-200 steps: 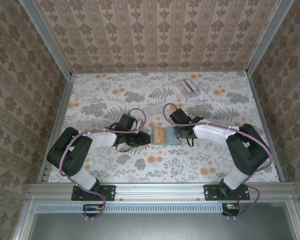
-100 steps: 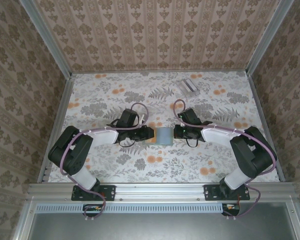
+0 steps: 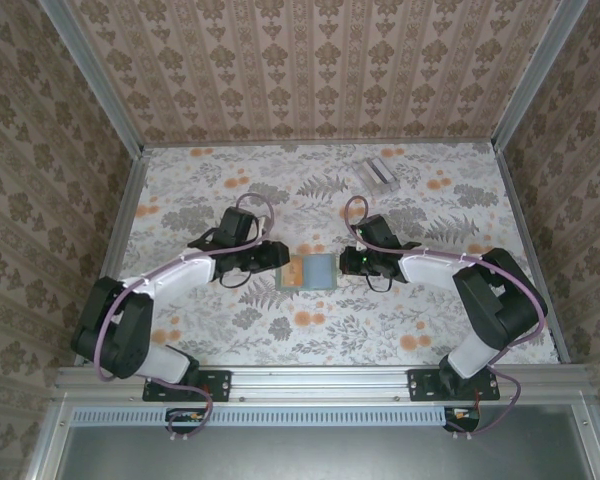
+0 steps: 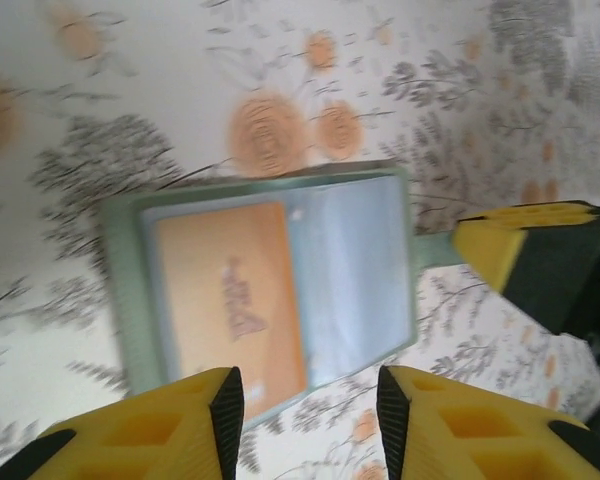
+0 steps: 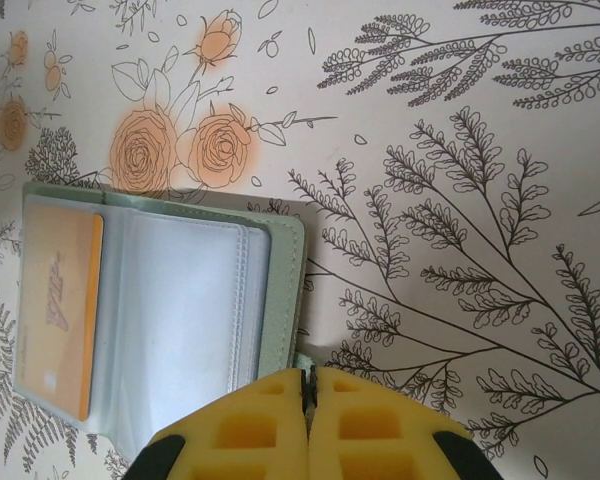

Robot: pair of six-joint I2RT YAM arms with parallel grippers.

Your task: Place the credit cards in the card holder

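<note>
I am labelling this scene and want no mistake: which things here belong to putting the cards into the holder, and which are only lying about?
Belong to the job:
- card holder, lying open
- orange card, in the holder's half toward the left arm
- left gripper, open above the holder
- right gripper, shut at the holder's other edge

Lying about:
- clear slotted stand, far back, apart from both arms

Robot lab cell. Aluminium-profile frame (image 3: 320,380) boxes in a floral-print worktop (image 3: 200,190) and wallpaper-print wall panels (image 3: 320,70). Left arm (image 3: 175,275) and right arm (image 3: 435,265) are bolted to its front rail.
</note>
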